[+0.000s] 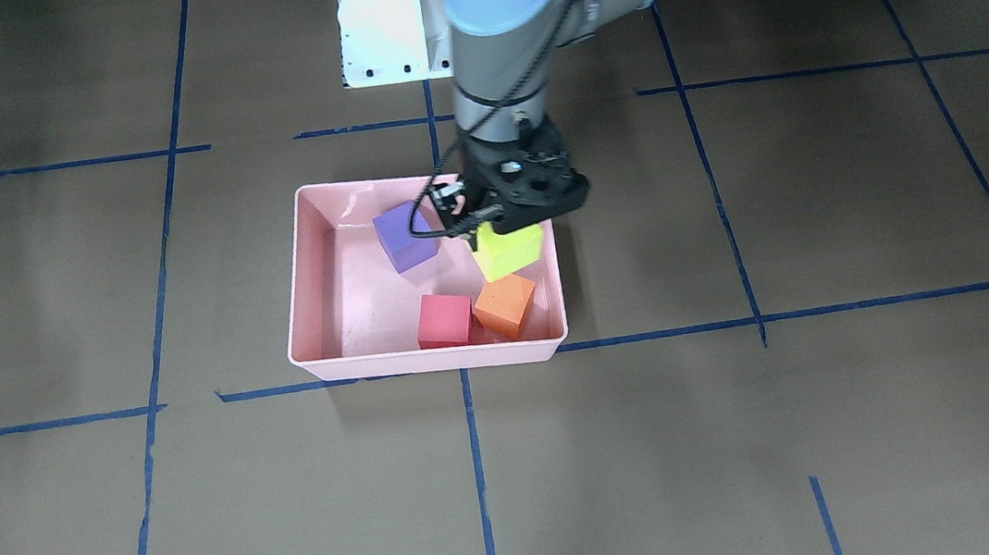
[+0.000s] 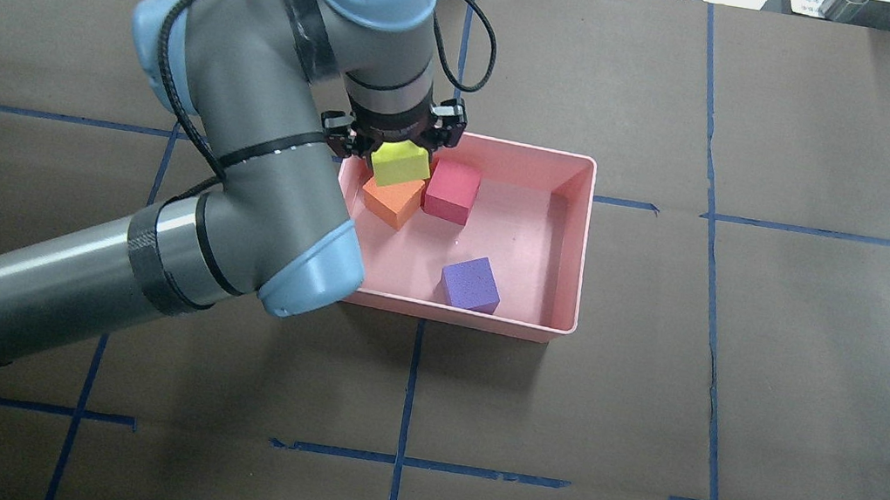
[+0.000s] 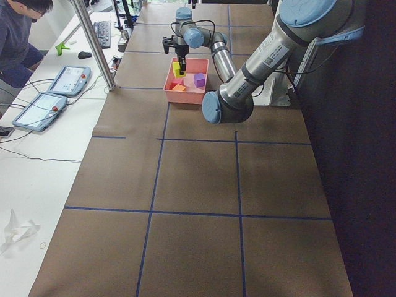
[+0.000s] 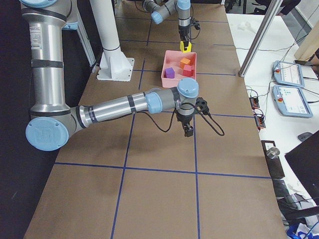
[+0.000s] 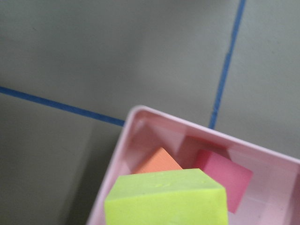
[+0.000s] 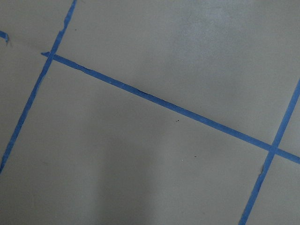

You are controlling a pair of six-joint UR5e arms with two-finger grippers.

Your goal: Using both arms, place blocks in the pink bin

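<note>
The bin (image 2: 578, 243) is plain light pink. The blocks are plain and matte: a yellow-green block (image 2: 400, 164), an orange block (image 2: 388, 204), a red-pink block (image 2: 452, 191) and a purple block (image 2: 471, 282). The table (image 2: 744, 374) is dull brown, ruled into a grid by blue tape (image 2: 853, 238). The left arm (image 2: 252, 124) and right arm (image 4: 114, 107) are silver-grey with pale-blue caps and black cables.

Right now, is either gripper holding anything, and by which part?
The left gripper is letting go of the yellow-green block, above the pink bin. The right gripper carries no block; open or shut cannot be told.
</note>
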